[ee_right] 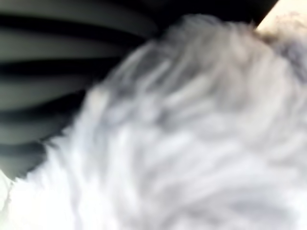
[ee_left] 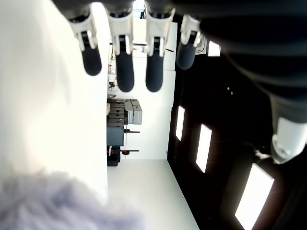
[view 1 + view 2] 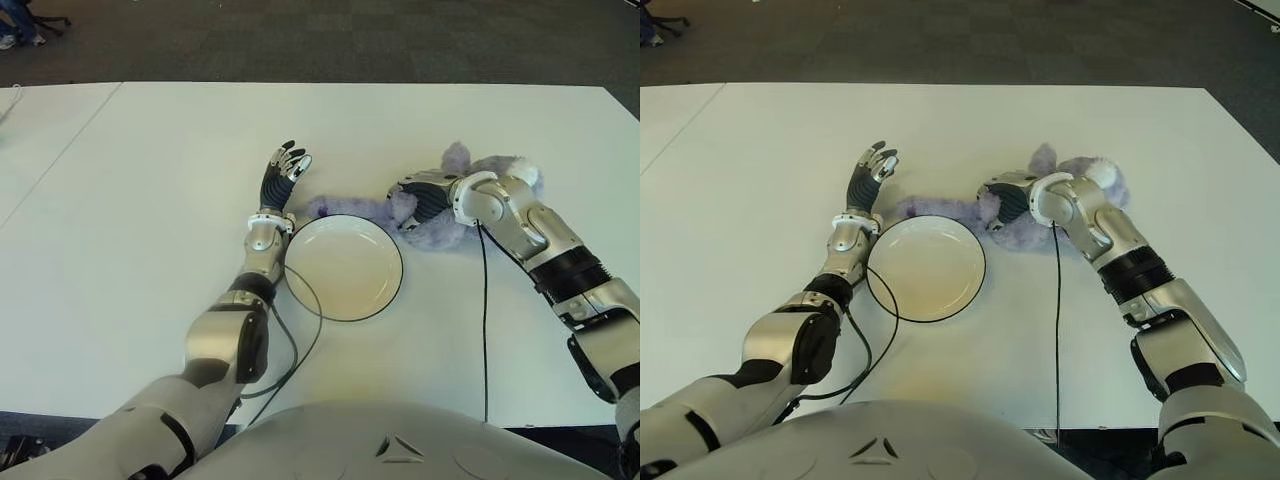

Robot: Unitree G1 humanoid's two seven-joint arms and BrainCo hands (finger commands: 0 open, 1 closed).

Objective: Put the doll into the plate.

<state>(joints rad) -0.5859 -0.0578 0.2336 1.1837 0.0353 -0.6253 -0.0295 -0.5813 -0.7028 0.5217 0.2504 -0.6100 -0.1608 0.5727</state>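
Doll [image 3: 440, 225]: my right hand [image 3: 420, 200] clenches its fur; left hand [image 3: 283, 172] released beside plate [image 3: 345, 300]. Risk: trailing limb snags the rim.

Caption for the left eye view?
Right robot hand grips the purple doll beside the empty plate; left robot hand open.

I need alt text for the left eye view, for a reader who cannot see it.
The robot's right hand grips a purple doll lying on the white table, just beyond the empty plate. The left hand is open, fingers raised, to the plate's left.
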